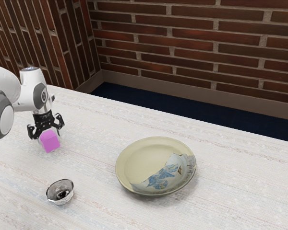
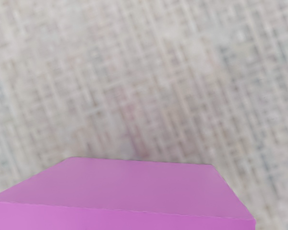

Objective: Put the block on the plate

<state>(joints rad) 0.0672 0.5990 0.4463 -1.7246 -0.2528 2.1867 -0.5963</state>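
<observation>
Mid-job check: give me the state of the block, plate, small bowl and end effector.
Block: at the end effector, off the plate; held or not, unclear
Plate: face up, block not on it
Small bowl: upright, uncovered
End effector: at the block, pointing down

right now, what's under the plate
The pale tabletop shows around the plate; whatever lies directly beneath it is covered by the plate itself, so I can't tell.
</observation>
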